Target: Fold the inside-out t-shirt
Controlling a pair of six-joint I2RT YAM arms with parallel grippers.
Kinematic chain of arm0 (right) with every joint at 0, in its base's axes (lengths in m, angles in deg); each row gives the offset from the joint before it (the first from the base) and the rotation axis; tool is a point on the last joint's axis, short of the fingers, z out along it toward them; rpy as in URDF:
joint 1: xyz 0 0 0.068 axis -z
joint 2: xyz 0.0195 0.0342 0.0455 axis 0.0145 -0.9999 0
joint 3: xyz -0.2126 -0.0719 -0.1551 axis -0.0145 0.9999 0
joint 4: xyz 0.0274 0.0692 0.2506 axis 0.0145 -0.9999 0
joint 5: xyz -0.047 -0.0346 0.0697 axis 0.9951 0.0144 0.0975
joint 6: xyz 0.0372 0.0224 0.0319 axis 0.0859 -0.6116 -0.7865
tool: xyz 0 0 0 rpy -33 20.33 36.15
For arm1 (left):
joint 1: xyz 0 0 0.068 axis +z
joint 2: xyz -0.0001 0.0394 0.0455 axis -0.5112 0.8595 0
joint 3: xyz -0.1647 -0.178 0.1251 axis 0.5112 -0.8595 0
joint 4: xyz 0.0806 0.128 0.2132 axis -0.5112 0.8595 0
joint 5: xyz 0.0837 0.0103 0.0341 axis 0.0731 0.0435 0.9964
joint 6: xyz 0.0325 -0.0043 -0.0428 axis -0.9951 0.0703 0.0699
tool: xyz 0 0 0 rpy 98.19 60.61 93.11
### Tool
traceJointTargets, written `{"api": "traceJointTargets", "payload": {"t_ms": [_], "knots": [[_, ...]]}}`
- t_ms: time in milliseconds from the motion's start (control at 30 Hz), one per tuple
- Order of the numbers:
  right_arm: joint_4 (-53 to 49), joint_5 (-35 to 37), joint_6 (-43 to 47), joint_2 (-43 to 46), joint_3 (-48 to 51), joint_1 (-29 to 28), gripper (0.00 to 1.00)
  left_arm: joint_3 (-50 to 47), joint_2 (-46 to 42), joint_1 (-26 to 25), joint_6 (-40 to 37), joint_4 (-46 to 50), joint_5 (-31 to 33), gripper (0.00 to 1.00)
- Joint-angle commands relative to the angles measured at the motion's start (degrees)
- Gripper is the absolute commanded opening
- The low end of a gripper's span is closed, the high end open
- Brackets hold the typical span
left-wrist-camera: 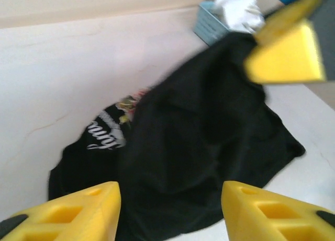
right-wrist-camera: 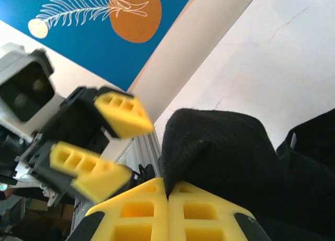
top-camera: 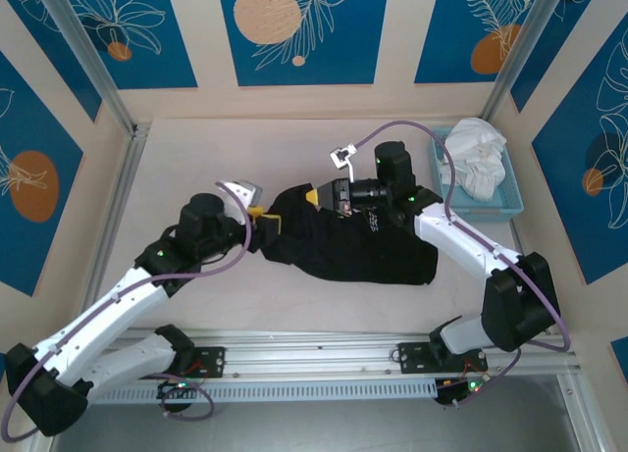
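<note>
Right gripper [right-wrist-camera: 167,193] pinching t-shirt [right-wrist-camera: 220,147], left gripper [left-wrist-camera: 170,199] beside it, jaws apart

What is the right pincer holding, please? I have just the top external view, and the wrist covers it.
Observer: The right wrist view shows the right pincer shut on a raised fold of the t-shirt.
Operator: Thank you. Is the left pincer gripping cloth as well?
Observer: No, the left pincer stands open, with nothing between its fingers.
Operator: Can you see any print up close?
Observer: Yes, the left wrist view shows a small coloured print patch beside the white lettering.
</note>
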Motion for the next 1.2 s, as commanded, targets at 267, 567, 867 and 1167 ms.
{"api": "traceJointTargets", "payload": {"t_ms": [267,567,867,1167], "knots": [[1.4,0.3,-2.9,0.4,-0.4,1.0,0.0,7.2,15.4,-2.4,-1.5,-2.1,-5.1,0.51],[1.3,0.2,-2.5,1.0,0.7,1.8,0.0,6.3,17.2,-0.3,-1.0,-4.4,-5.5,0.22],[-1.4,1.4,-0.9,2.2,0.6,3.9,0.0,3.2,12.5,2.9,-1.6,-4.5,-8.6,0.0],[-15.3,9.7,3.8,2.1,-4.6,5.3,0.0,-1.2,4.6,4.8,0.9,-11.9,-22.1,0.0]]}}
